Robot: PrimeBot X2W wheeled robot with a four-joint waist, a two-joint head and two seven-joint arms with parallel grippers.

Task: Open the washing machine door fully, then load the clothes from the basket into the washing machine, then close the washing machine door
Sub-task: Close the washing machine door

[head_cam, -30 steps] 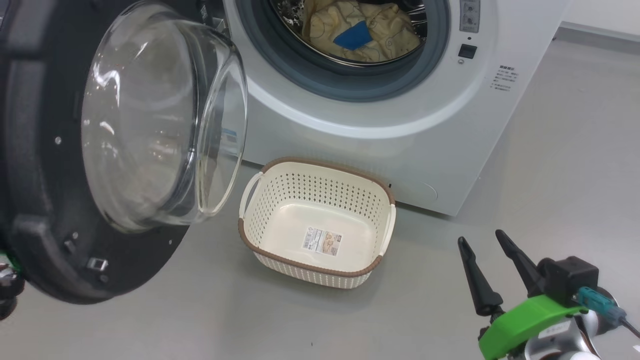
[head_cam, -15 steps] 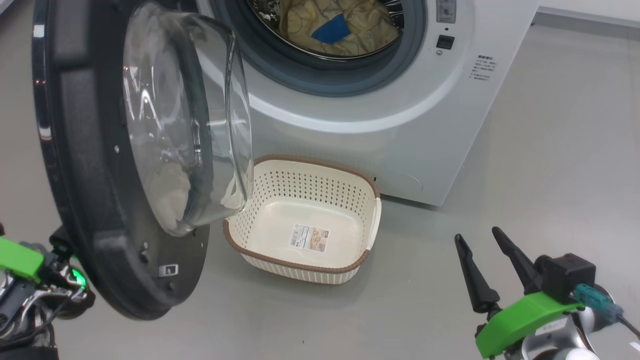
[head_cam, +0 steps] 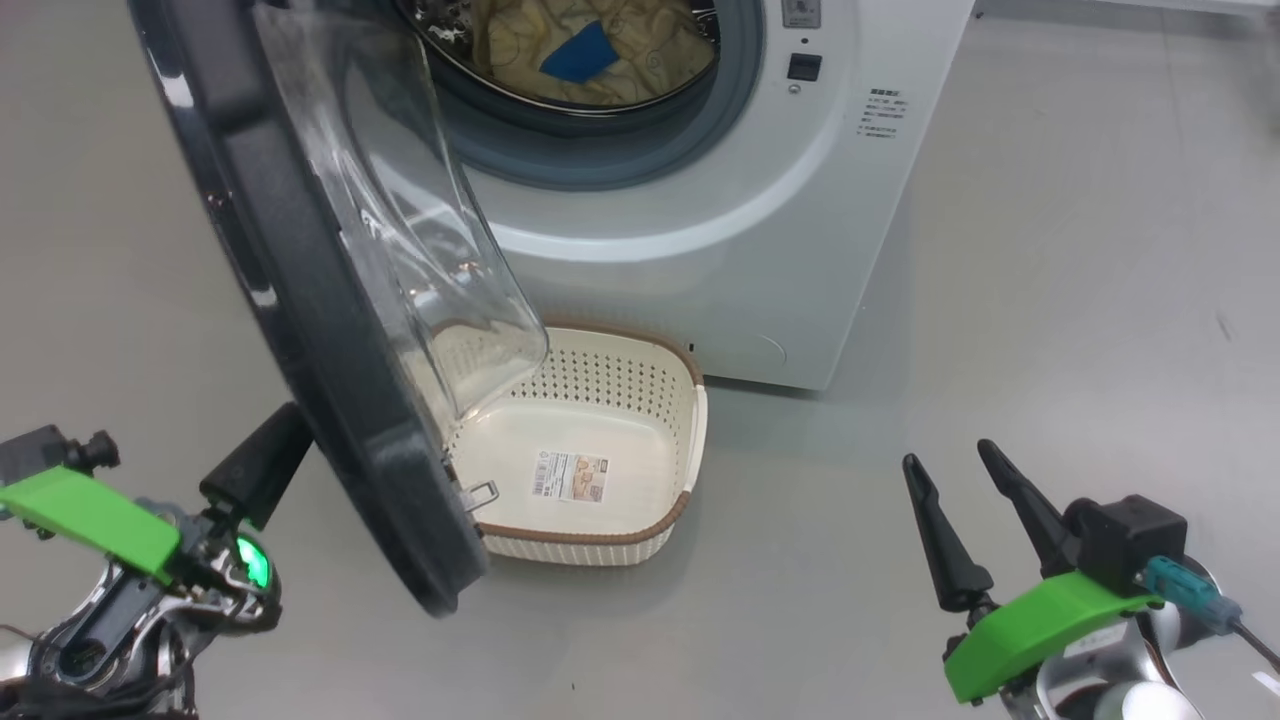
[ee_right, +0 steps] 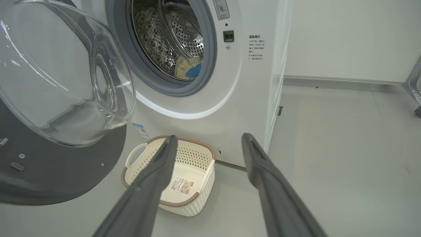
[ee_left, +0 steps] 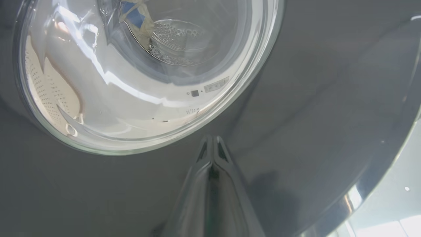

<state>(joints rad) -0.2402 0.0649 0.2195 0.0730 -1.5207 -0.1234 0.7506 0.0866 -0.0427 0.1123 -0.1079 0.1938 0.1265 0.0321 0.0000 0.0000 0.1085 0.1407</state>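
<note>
Right now I see the washing machine door (head_cam: 300,300) standing open at an angle off the left of the washing machine (head_cam: 700,250), nearly edge-on from the head camera. Its glass bowl (head_cam: 420,250) faces the machine's front and overhangs the left end of the basket (head_cam: 697,430).

My left gripper (ee_left: 212,141) is on the far side of the door from the washing machine. Its two fingers are pressed together, and the tips are right at the glossy black outer face below the glass. I cannot tell whether they actually touch it. From the head camera one dark finger (head_cam: 255,465) runs up behind the door's rim.

My right gripper (head_cam: 947,452) hangs well out from the washing machine's front, off its right corner, over the grey floor (head_cam: 1050,300). Its jaws are spread wide and hold nothing.

The clothes (head_cam: 580,50) lie inside the washing machine, low in the steel drum (ee_right: 171,33), with the blue patch showing. The basket sits on the floor just in front of the washing machine's base, a label (head_cam: 570,477) on its bottom.
</note>
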